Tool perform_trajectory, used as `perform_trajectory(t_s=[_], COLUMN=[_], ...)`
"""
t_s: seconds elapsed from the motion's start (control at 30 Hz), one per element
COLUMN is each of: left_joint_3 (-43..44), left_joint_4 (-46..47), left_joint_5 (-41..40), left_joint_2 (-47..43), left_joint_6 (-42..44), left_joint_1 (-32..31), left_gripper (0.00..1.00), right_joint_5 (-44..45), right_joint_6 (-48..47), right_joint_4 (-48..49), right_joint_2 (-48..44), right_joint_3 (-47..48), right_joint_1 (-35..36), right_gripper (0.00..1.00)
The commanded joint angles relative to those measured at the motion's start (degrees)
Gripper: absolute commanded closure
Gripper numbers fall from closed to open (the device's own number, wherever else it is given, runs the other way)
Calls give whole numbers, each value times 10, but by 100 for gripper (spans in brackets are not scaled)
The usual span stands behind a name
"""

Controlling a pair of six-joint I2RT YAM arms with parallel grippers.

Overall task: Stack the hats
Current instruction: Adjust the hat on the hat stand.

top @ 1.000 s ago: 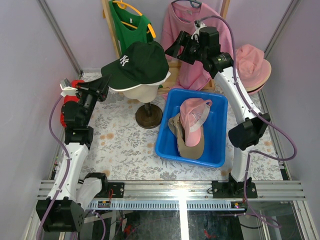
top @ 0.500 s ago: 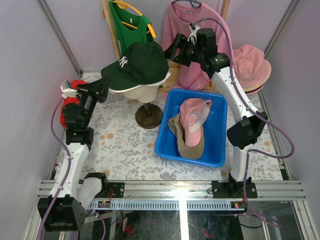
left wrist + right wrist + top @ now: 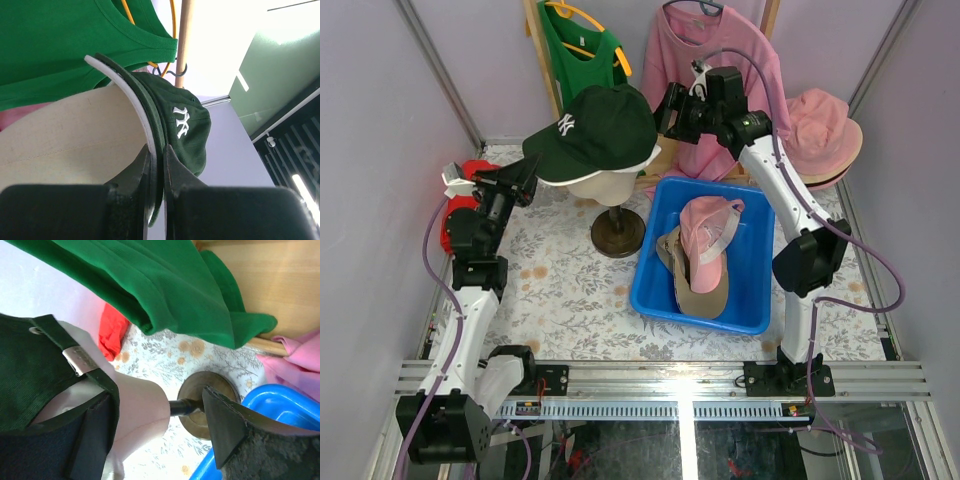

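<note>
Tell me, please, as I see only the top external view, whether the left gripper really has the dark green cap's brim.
Observer: Yes. In the left wrist view the left gripper is shut on the brim's edge of the dark green cap.
Operator: Thanks. Are the right gripper's jaws closed on the back?
Observer: No. The right wrist view shows the right gripper open, the mannequin head between its fingers.
Operator: Can you see the strap?
Observer: Yes, its metal buckle shows at the cap's rear opening.
</note>
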Motion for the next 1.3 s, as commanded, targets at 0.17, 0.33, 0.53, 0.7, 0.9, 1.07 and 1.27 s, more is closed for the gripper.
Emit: perform_trajectory(t_s=[0.17,0.33,0.53,0.7,0.9,1.07,1.27], left_joint_3=[-45,-60,-91,-118,-127,-122,-93], left_joint_4=[-107,-126,-140,-129,-89,-80,-75], left_joint_5=[12,4,-1,-13,4,4,15], left_joint_2=[-5,-19,-35,-40,-5,9,22], left_joint_6=[35,38,37,32,25,26,26], left_joint_1=[10,12,13,13,13,15,18], left_gripper=[100,100,100,100,100,100,96], right_joint_5=[33,37,36,36,37,44,60], right_joint_6=[-48,-50,-50,-52,-55,-59,-44], right_joint_4=[-60,-63,-73,-80,-87,-92,-77], right_joint_2=[18,26,38,45,51,51,27], right_joint_3=[-35,-33,-17,-11,-5,3,9], right_joint_1=[9,9,9,9,9,9,-1], right_gripper=[26,26,27,27,27,27,26])
